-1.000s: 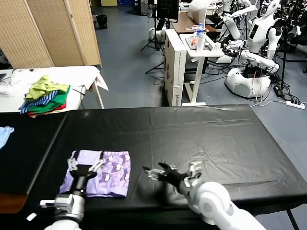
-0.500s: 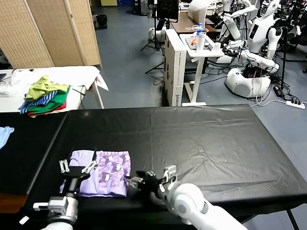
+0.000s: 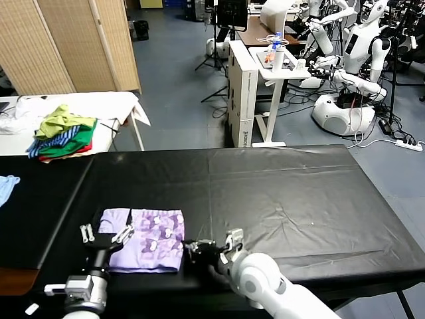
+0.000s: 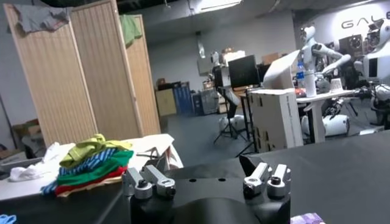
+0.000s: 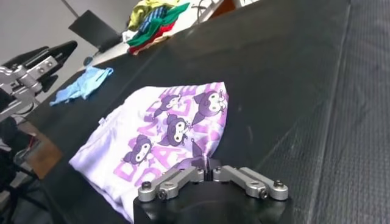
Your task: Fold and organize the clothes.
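The clothes are one lavender T-shirt (image 3: 143, 239), folded into a small rectangle with its purple print up, lying near the front edge of the black table (image 3: 279, 193). My right gripper (image 3: 188, 250) is at the shirt's right edge. In the right wrist view the shirt (image 5: 164, 131) spreads ahead of the right gripper (image 5: 210, 173), which is shut on a pinched peak of its hem. My left gripper (image 3: 104, 232) hovers open over the shirt's left edge, holding nothing. In the left wrist view the left gripper (image 4: 207, 181) stands wide, with only a sliver of the shirt (image 4: 308, 218) showing.
A pile of green, yellow, striped and red garments (image 3: 63, 133) lies on a white side table at the back left. A light blue cloth (image 3: 6, 186) rests at the black table's far left. Other robots and a white stand (image 3: 275, 66) are beyond the table.
My right gripper slid left to the shirt's right edge and shut on the hem. The left gripper drew back toward the shirt's left edge and stayed open. The shirt shifted slightly right.
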